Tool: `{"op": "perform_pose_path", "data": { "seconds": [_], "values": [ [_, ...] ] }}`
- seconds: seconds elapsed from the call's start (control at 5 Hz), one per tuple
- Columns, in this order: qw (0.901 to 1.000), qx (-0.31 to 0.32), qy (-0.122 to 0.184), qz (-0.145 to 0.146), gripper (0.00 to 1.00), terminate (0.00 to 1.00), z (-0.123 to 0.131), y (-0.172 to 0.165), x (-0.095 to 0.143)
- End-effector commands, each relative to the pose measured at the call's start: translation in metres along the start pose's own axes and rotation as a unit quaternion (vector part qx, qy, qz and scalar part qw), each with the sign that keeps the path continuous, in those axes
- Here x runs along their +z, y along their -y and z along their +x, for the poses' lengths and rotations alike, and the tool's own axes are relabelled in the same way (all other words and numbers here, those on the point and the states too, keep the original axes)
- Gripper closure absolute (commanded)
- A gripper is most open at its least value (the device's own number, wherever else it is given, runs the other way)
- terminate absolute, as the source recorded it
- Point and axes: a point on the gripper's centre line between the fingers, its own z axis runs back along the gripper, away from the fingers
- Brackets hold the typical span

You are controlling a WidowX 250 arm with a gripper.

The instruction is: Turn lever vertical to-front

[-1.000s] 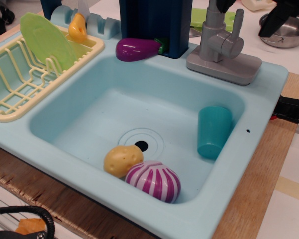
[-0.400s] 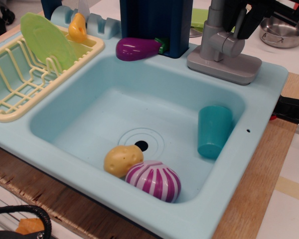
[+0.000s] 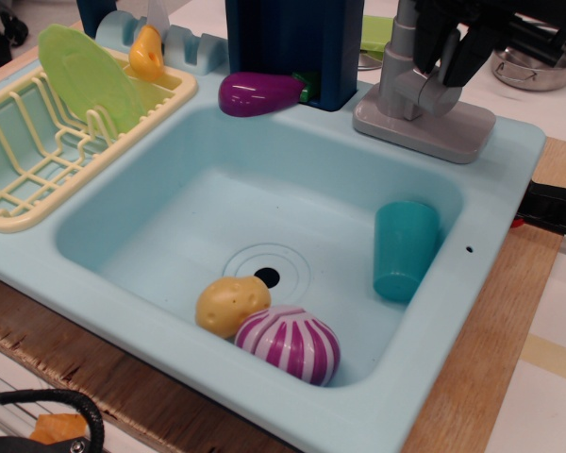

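Observation:
The grey toy faucet (image 3: pixel 403 66) stands on its flat base (image 3: pixel 424 127) at the sink's back right corner. The thin grey lever (image 3: pixel 452 55) rises upright from the short stubby cylinder (image 3: pixel 441 92) on the faucet's right side. It shows between my gripper's fingers. My black gripper (image 3: pixel 456 64) comes down from the top right, one finger (image 3: pixel 432 47) left of the lever and the other finger (image 3: pixel 477 52) right of it. I cannot tell whether the fingers press on the lever.
A teal cup (image 3: pixel 404 247), a yellow potato (image 3: pixel 231 304) and a purple-striped onion (image 3: pixel 288 343) lie in the light blue sink (image 3: pixel 170 203). A purple eggplant (image 3: pixel 259 92) lies on the back rim by a dark blue box (image 3: pixel 292 42). A yellow dish rack (image 3: pixel 38 151) holds a green plate. A metal pot (image 3: pixel 538 66) stands at the back right.
My gripper has moved in from the top right and come down, so its fingers now stand on either side of the lever. The lever still stands upright.

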Motion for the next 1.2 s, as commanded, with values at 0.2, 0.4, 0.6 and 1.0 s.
{"op": "perform_pose_path", "data": {
  "seconds": [0.2,0.4,0.6,1.0],
  "values": [
    [0.9995,0.023,0.0,-0.022,1.0,0.0,-0.03,-0.001,0.001],
    [0.998,0.036,-0.037,-0.036,1.0,0.0,-0.042,-0.004,-0.011],
    [0.9942,0.047,-0.079,-0.055,1.0,0.0,-0.054,-0.008,-0.025],
    [0.9893,0.051,-0.116,-0.072,1.0,0.0,-0.067,-0.01,-0.035]
  ]
}}
